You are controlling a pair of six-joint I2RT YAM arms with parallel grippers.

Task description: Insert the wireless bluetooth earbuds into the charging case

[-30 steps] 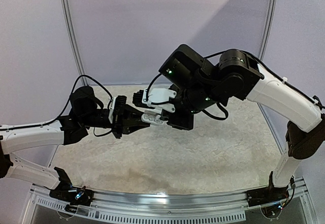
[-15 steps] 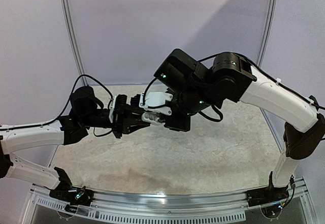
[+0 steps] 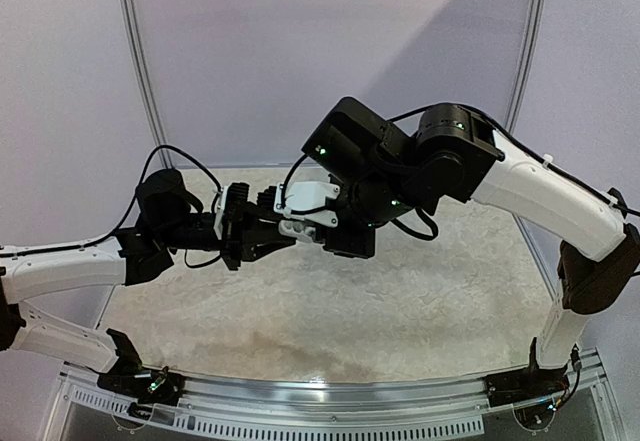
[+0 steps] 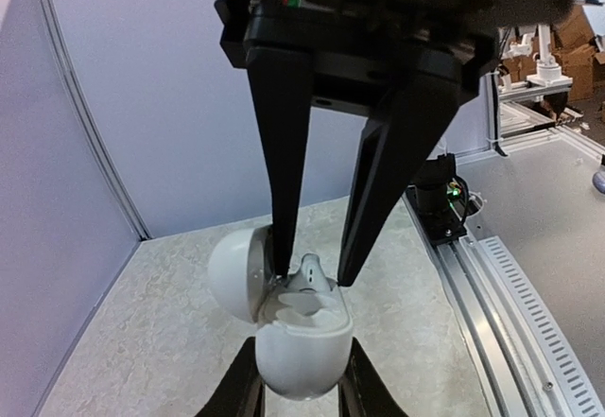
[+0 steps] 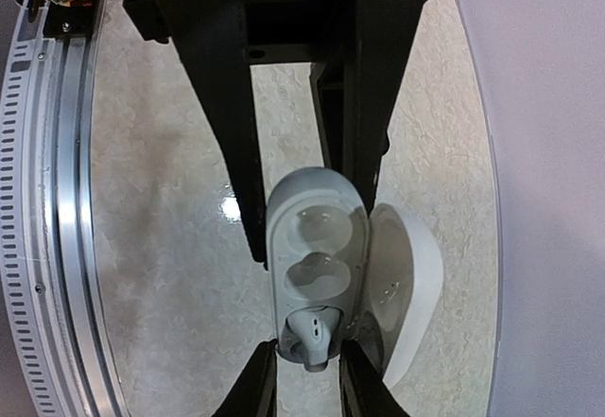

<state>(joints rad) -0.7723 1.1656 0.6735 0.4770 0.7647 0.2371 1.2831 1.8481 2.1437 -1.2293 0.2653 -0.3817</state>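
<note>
Left wrist view shows the left gripper [image 4: 301,384] at the bottom of the frame, closed tight on the white charging case [image 4: 298,356]. The case is held up in the air above the table [image 4: 142,341]. One white earbud [image 4: 309,277] sits at the top of the case, in the middle of the frame, and it sticks up a bit. The right gripper [image 4: 312,280] hangs from the top of the frame with one finger on each side of the bud. I cannot tell if it pinches the bud or only stands beside it. The bud may not be all the way down in its hole. If the fingers pull away crooked, it could tip out and drop to the table. The open lid [image 4: 236,270] is right by one finger, so it could get bumped. A metal rail [image 4: 510,313] runs down the right side, well away.
</note>
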